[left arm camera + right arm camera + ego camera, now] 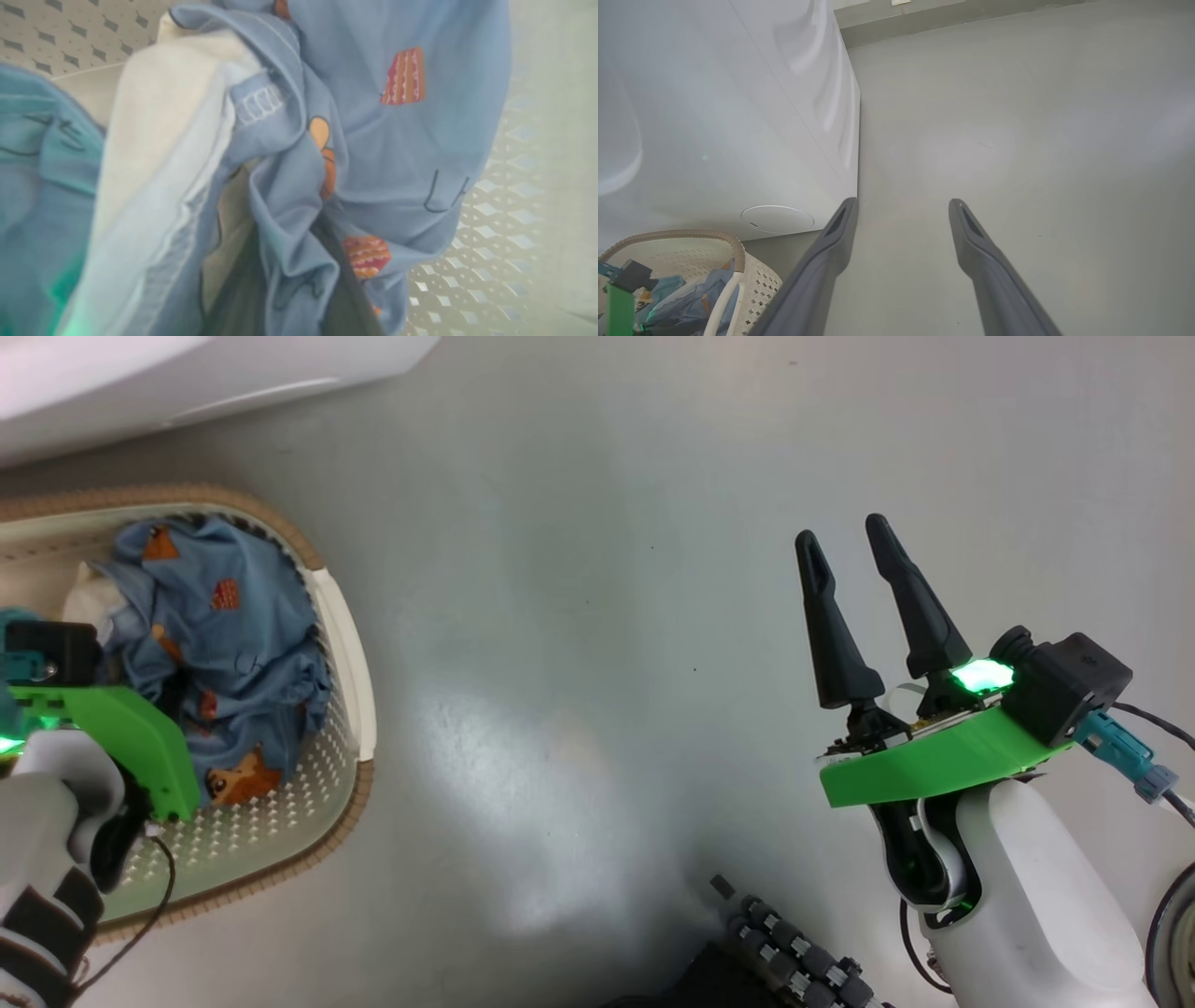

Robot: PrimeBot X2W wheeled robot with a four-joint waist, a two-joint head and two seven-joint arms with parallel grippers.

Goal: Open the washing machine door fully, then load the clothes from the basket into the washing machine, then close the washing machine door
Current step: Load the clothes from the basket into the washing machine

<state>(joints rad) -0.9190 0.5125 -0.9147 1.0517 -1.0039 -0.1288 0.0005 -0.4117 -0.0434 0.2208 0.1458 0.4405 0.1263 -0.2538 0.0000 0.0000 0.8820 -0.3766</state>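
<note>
The cream basket [350, 644] with its brown rim stands on the floor at the left, below the white washing machine [140, 373]. In it lie the light blue clothes [233, 635] with orange bears. My left arm's green bracket [131, 737] hangs over the basket, and it hides the fingers in the head view. In the left wrist view the clothes [397, 154] press close, and a fold lies between my left gripper's fingers, but whether they are closing on it is unclear. My right gripper [842, 534] stands open over bare floor, far right of the basket. The washing machine door is out of view.
The washing machine [714, 116] has a round cover [777, 219] low on its front, just above the basket [738, 252]. My base's roller wheel [794, 961] sits at the bottom edge. Grey floor [579, 616] lies open between basket and right arm.
</note>
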